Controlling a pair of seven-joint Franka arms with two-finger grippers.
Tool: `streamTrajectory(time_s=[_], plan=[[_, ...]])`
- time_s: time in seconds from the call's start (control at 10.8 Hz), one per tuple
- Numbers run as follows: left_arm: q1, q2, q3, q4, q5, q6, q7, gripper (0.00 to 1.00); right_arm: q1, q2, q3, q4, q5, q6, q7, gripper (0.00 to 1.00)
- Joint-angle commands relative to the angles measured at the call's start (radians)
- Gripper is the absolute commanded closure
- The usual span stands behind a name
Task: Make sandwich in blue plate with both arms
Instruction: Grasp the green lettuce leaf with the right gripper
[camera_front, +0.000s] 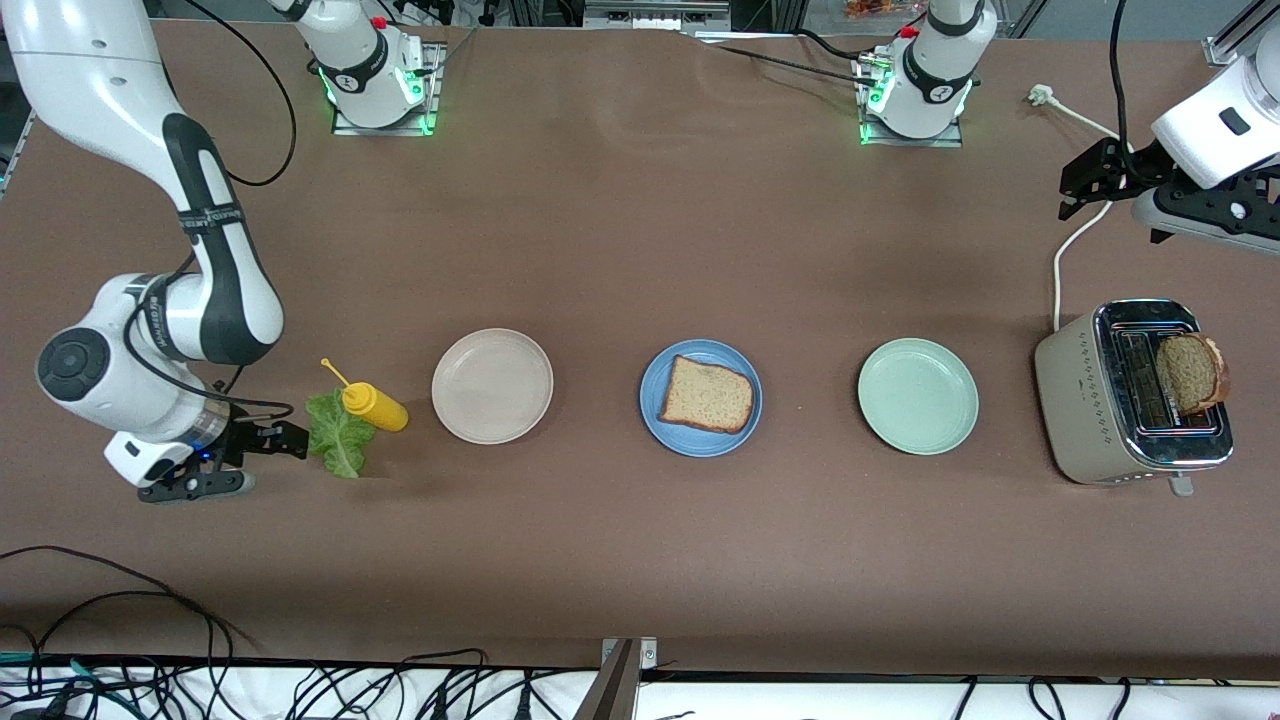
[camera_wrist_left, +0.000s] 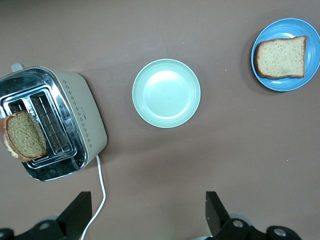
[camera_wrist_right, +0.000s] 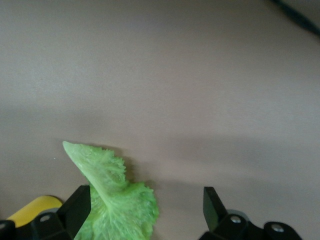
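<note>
The right tool, released, sits low beside a lettuce leaf; the left tool, also released, hangs above the surface near a toaster.

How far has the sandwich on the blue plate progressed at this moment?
Done: one bread slice lies on the blue plate. In hand: nothing is gripped; the right claw is open at the lettuce leaf, and the left claw waits open above the table. Left: lettuce onto the bread, then the second slice from the toaster.
</note>
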Motion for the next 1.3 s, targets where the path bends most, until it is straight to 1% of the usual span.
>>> streamTrajectory(time_s=[0.0, 0.28, 0.56, 0.93, 1.11, 1.21], plan=[[-0.009, -0.003, 0.008, -0.003, -0.020, 0.001, 0.012, 0.00, -0.002, 0.045, 0.039, 0.015, -0.006, 0.039, -0.010, 0.00], [-0.007, -0.003, 0.011, -0.004, -0.021, -0.003, 0.013, 0.00, -0.004, 0.070, 0.062, 0.015, -0.006, 0.068, -0.010, 0.00], [-0.007, -0.003, 0.011, -0.004, -0.021, -0.020, 0.013, 0.00, -0.002, 0.093, 0.065, 0.012, -0.007, 0.099, -0.010, 0.00], [-0.007, -0.003, 0.011, -0.003, -0.021, -0.022, 0.014, 0.00, -0.002, 0.105, 0.071, 0.012, -0.007, 0.107, -0.018, 0.00], [-0.007, -0.002, 0.011, -0.003, -0.021, -0.022, 0.014, 0.00, -0.002, 0.120, 0.071, -0.011, -0.007, 0.160, -0.021, 0.00], [-0.007, -0.002, 0.012, -0.003, -0.021, -0.022, 0.014, 0.00, -0.002, 0.123, 0.071, -0.029, -0.007, 0.195, -0.045, 0.02]])
